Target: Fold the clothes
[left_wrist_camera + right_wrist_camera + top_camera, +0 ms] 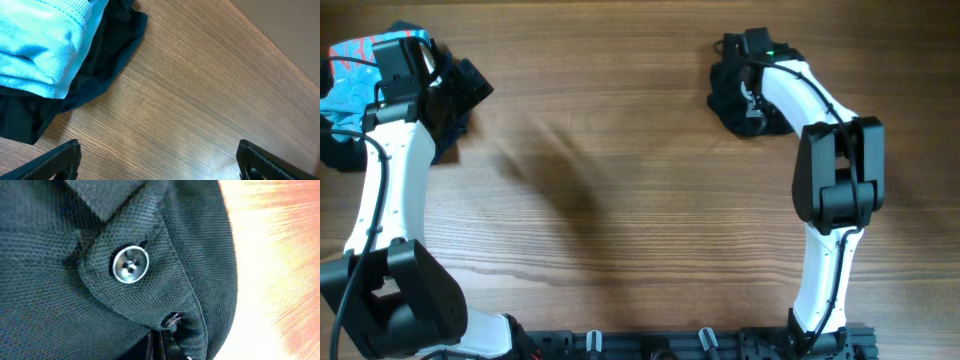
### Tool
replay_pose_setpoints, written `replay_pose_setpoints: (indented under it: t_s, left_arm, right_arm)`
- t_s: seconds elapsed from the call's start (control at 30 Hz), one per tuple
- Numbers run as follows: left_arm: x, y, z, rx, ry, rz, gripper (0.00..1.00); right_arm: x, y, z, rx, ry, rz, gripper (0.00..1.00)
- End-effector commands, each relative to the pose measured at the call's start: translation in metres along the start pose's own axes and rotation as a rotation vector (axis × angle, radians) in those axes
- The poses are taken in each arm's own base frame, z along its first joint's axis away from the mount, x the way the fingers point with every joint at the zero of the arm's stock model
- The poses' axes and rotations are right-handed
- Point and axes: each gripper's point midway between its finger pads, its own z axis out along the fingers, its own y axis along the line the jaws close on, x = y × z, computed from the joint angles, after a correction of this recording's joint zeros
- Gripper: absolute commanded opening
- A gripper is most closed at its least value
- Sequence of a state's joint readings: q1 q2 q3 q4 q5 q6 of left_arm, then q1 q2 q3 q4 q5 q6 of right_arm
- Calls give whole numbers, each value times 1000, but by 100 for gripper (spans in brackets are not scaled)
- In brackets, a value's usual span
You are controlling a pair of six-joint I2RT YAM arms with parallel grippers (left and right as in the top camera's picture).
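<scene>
Tabletop (620,200): wood, shown from overhead. Left gripper (160,167), 10 o'clock: fingers spread wide, holding nothing, above wood just beside pile. Right gripper (748,97), 1 o'clock: jaws closed, fold of black shirt (723,100) seemingly pinched; contact not fully visible. Shirt crumpled directly beneath right gripper, no readable long axis. Right arm nearer; left arm well apart toward 9 o'clock. Count: two arms; one light-blue garment (40,50); one dark cloth (112,55) under it; two buttons (130,264), second half hidden.

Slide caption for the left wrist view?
Open left gripper above the table, beside a light-blue garment lying on black fabric.
</scene>
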State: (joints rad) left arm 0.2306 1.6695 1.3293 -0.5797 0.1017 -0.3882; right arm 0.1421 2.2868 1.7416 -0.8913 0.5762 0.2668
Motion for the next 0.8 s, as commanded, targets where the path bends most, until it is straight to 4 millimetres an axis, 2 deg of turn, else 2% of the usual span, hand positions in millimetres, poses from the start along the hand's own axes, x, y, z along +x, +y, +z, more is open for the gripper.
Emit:
replay_pose_setpoints:
  t_s: [0.0,0.07,0.17,0.3,0.47,0.57,0.67,0.77]
  left_arm:
    - [-4,1,1,-6,-8,-11,100]
    - [-4,1,1,-7,-7,-11,100]
    - [-4,1,1,-6,-7,-11,100]
    - [-4,1,1,-7,-6,-11,100]
    - [-3,2,3,-9,-1,-12,100]
    - [-3,2,3,-9,-1,-12,100]
    - [-3,2,3,-9,-1,-12,100]
    - [-2,2,4,-9,0,-12,100]
  right_arm:
    - [-52,20,-64,-232,-164,-56,34]
    - [-64,28,-92,-353,-215,-59,48]
    - [-74,43,-123,-519,-260,-55,56]
    - [-65,63,-130,-634,-238,-104,56]
    - [-57,72,-131,-686,-211,-120,56]
    - [-57,78,-129,-691,-220,-123,54]
    - [-60,81,-124,-693,-233,-89,45]
    - [-73,84,-121,-696,-269,-17,25]
